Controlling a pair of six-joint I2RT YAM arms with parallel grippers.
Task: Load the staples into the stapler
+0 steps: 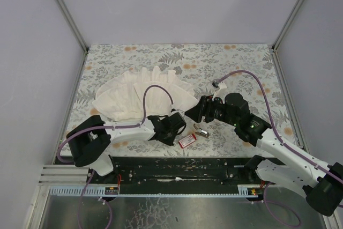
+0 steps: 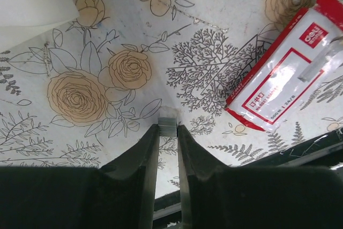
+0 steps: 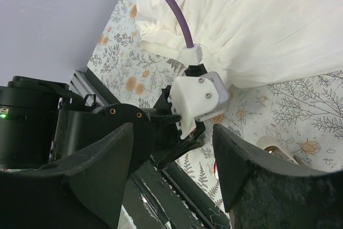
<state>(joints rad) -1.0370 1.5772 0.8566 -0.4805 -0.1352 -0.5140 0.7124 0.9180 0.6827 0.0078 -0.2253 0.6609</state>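
Note:
My left gripper point(image 2: 168, 128) is shut on a short silvery staple strip point(image 2: 168, 124) pinched at its fingertips, just above the table. The red staple box point(image 2: 289, 71) with a white label lies closed to its right, also in the top view point(image 1: 187, 141). The small metal stapler point(image 1: 201, 131) lies on the table just right of the box and below my right gripper point(image 1: 193, 112). My right gripper point(image 3: 172, 130) is open and empty, facing the left arm's wrist point(image 3: 195, 97). Part of the stapler point(image 3: 276, 151) shows beside its right finger.
A big white pleated cloth point(image 1: 144, 97) lies behind the left gripper and fills the upper right wrist view point(image 3: 257, 25). The black rail point(image 1: 177, 167) runs along the near table edge. A purple cable point(image 1: 155, 92) arcs over the cloth.

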